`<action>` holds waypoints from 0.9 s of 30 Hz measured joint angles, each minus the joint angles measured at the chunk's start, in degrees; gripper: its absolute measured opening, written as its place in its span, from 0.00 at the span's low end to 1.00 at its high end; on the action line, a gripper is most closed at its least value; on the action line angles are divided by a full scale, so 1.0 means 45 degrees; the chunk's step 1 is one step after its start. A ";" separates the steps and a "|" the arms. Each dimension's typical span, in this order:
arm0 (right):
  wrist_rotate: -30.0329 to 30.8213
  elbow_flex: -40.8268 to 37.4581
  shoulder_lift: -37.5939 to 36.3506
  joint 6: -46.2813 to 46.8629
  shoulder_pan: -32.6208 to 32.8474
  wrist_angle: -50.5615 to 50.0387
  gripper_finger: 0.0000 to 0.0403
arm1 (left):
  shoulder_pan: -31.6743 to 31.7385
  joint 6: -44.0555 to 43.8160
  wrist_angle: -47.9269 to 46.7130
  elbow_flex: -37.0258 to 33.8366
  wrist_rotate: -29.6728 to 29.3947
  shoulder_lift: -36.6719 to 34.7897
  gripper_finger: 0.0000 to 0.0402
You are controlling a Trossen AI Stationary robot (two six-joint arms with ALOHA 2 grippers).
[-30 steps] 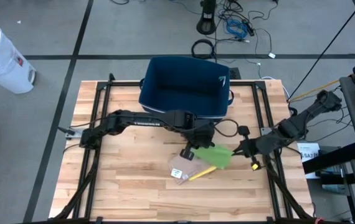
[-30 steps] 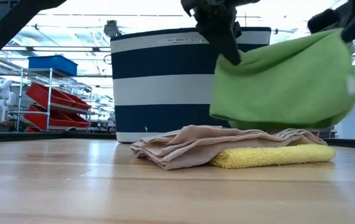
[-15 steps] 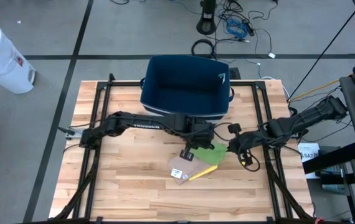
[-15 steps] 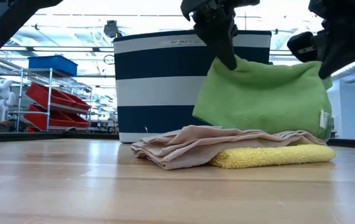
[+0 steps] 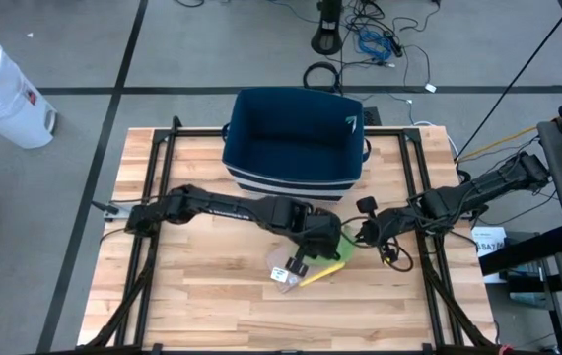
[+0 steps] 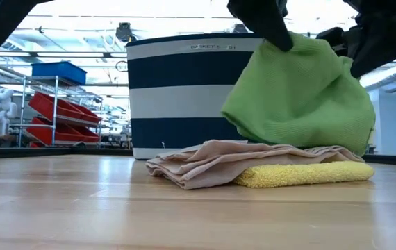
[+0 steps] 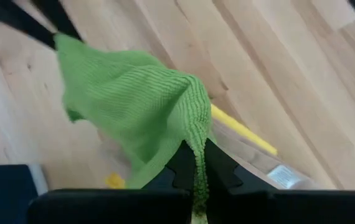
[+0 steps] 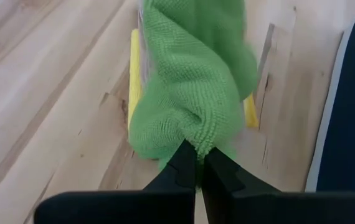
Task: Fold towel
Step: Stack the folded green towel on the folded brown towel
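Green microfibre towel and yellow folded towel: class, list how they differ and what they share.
The green microfibre towel hangs bunched in the air, pinched by both grippers; the yellow folded towel lies flat on the wooden table, partly under a beige cloth. Both are soft cloths.

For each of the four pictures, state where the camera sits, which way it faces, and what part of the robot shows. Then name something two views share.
High view: overhead, facing down; both arms, wooden table, basket.
Low view: table height, facing across; green towel above beige towel and yellow towel.
Left wrist view: left gripper pinching green towel.
Right wrist view: right gripper pinching it too.
Shared: green towel in all.
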 joint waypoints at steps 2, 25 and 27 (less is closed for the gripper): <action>0.0000 0.0000 0.0000 -0.0163 0.0000 0.0150 0.00 | -0.0106 -0.0007 -0.0080 0.0000 0.0071 0.0000 0.03; 0.0068 0.0000 -0.0006 -0.1781 -0.0503 0.1059 0.00 | 0.0410 -0.1246 -0.3522 0.0015 -0.1663 -0.1093 0.01; 0.0061 0.0000 -0.0005 -0.2089 -0.0773 0.1386 0.00 | 0.0516 -0.1368 -0.3684 0.0015 -0.1744 -0.1093 0.01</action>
